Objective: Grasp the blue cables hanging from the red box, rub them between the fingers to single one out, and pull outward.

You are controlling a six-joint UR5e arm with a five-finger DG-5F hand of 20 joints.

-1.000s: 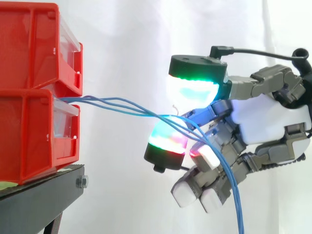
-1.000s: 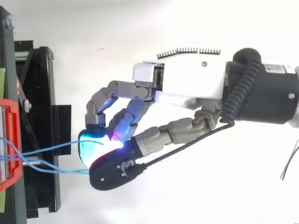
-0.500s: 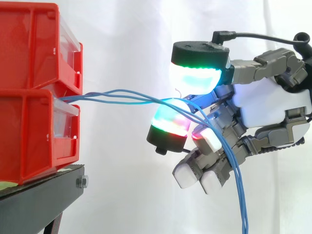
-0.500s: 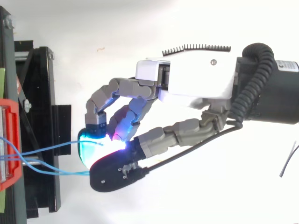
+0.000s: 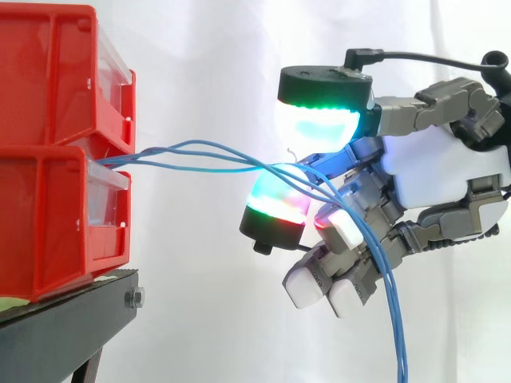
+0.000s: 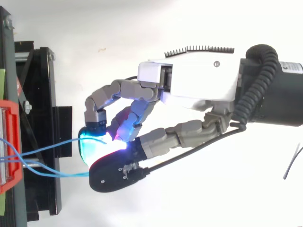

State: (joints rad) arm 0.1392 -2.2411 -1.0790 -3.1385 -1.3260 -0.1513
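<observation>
Thin blue cables (image 5: 200,157) run out of the gap between two stacked red bins (image 5: 56,152) and stretch rightwards to my hand (image 5: 435,187). The hand is curled round them: the cables pass between the upper glowing pad (image 5: 319,132) and the lower glowing pad (image 5: 279,203), then drop down past the lower fingers (image 5: 319,287) to the bottom edge. From above, the blue cables (image 6: 42,151) fan out from the red bin (image 6: 9,146) and meet at the cyan-lit pad (image 6: 94,146) of the hand (image 6: 199,80).
The red bins sit on a black stand (image 5: 64,327) at the left, seen from above as a black frame (image 6: 40,123). A white curtain backs the scene. Open space lies below and right of the stand.
The fingertips have shifted very slightly left towards the bins since half a second ago, and the cables bow a little more. The pinch on the cables is unchanged.
</observation>
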